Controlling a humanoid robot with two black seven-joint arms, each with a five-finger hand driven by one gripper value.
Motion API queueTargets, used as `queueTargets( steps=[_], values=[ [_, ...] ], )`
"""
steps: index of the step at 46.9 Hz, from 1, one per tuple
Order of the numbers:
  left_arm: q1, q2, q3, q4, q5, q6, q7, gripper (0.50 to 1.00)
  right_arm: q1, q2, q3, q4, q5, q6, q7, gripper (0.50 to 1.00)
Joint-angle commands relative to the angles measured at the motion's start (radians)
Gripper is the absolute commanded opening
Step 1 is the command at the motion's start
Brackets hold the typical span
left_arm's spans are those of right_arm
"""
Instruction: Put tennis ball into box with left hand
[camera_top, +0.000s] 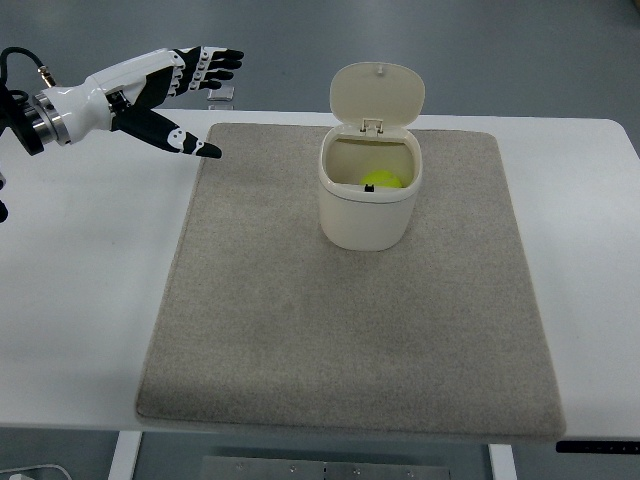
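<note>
Left hand (165, 90) released, fingers spread, holding nothing, tennis ball (380, 181) inside cream box (368, 205), lid (377, 95) up

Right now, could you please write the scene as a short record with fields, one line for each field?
surface: white table with a grey mat on it
container: cream bin standing upright on the mat, toward its far side
lid: hinged lid flipped open, standing up at the back
ball: yellow-green tennis ball inside the bin, partly hidden by the rim
left hand: left hand at the far left, above the table edge, apart from the bin, fingers spread, holding nothing
right hand: not in view
</note>
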Motion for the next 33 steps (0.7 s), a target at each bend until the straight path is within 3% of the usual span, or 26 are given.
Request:
queueTargets(
  steps=[1,14,21,29,33],
  values=[
    [0.007,-0.003,0.0,0.056,-0.182,-0.047,0.007,0.994,0.0,0.0,0.0,0.0,0.0,0.001,0.0,0.938],
    [0.05,-0.066,-0.009,0.206,-0.391,-0.216,0.05,0.994,0.0,0.0,0.0,0.001,0.0,-0.001,0.0,0.94],
    [0.07,-0.084,-0.013,0.266,-0.621,-0.281,0.215,0.996,0.0,0.0,0.0,0.0,0.0,-0.001,0.0,0.938],
    [0.068,-0.108,-0.049,0.29,-0.83,-0.287,0.393,0.996,0.0,0.0,0.0,-0.001,0.0,-0.001,0.001,0.938],
    [0.071,-0.108,-0.077,0.29,-0.906,-0.282,0.446,0.996,0.0,0.0,0.0,0.0,0.0,-0.001,0.0,0.938]
  ],
)
